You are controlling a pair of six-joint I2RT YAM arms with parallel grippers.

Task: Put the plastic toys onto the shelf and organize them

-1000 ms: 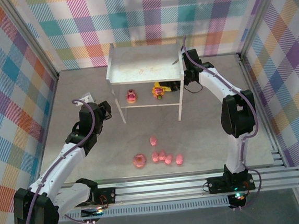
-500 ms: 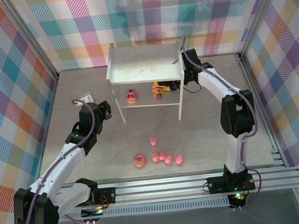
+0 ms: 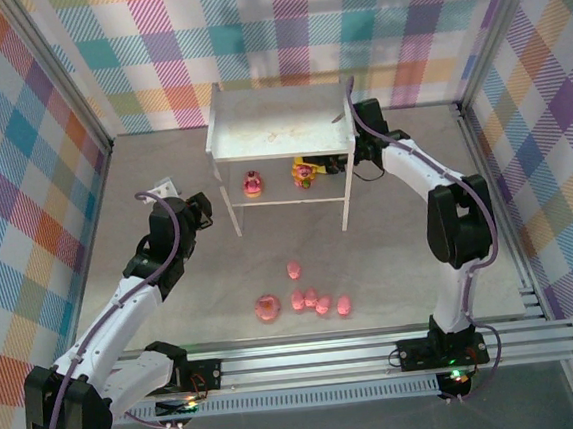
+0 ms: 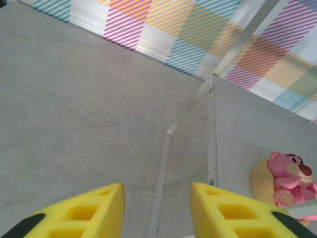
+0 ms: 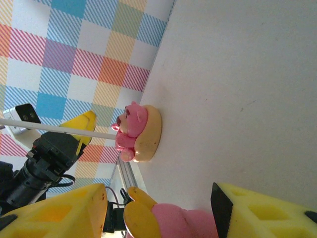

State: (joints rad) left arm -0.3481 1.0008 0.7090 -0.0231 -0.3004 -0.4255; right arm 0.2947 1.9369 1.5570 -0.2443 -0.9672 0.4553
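Overhead view: a white shelf stands at the far middle of the table. On its lower board sit a pink bear figure and, just to its right, a yellow-and-red figure. Five pink pigs and a pink donut lie clustered on the table near the arms, well apart from the shelf. The left gripper, left of the shelf, has parted jaws with nothing between them. The right gripper, reaching under the shelf top from the right, straddles the yellow-and-red figure; whether it pinches the figure cannot be told.
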